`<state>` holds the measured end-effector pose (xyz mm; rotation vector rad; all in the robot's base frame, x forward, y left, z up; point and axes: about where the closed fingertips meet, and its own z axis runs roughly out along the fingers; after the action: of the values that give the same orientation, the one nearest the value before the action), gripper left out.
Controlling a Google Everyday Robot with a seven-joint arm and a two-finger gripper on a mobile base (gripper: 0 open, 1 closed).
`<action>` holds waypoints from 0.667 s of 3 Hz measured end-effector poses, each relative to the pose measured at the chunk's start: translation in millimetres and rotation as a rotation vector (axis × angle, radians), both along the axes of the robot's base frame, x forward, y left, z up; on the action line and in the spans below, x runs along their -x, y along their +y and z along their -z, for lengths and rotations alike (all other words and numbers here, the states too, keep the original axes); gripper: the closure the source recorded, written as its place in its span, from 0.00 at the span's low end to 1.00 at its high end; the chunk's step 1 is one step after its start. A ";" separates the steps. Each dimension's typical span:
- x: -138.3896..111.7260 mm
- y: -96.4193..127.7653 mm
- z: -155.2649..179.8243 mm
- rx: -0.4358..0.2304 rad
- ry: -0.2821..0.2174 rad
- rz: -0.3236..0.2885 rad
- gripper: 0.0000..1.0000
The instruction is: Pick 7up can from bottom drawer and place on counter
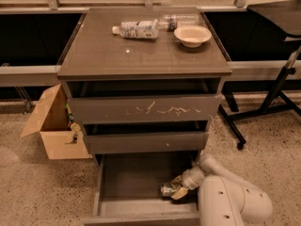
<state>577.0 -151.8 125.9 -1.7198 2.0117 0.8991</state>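
Observation:
The bottom drawer (117, 206) is pulled out, with a grey inside. The 7up can (167, 190), small, silver and green, lies on the drawer floor near its right wall. My gripper (177, 190) reaches down into the drawer from the right and is right at the can, touching or around its right side. The white arm (230, 204) fills the lower right corner. The counter (141, 51) is the glossy dark top of the cabinet, above all three drawers.
On the counter lie two clear plastic bottles (136, 28) and a beige bowl (192, 35) at the back right. The scratched middle-upper drawer (146, 108) is slightly open. An open cardboard box (51, 124) stands left of the cabinet. A black stand's legs (263, 112) are to the right.

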 end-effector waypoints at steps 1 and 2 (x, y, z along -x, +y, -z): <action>-0.1 5.1 -31.8 -0.070 -0.034 -0.019 0.95; 1.1 14.6 -94.3 -0.156 -0.103 -0.082 1.00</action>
<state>575.9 -137.3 220.2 -1.7354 1.7686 0.9472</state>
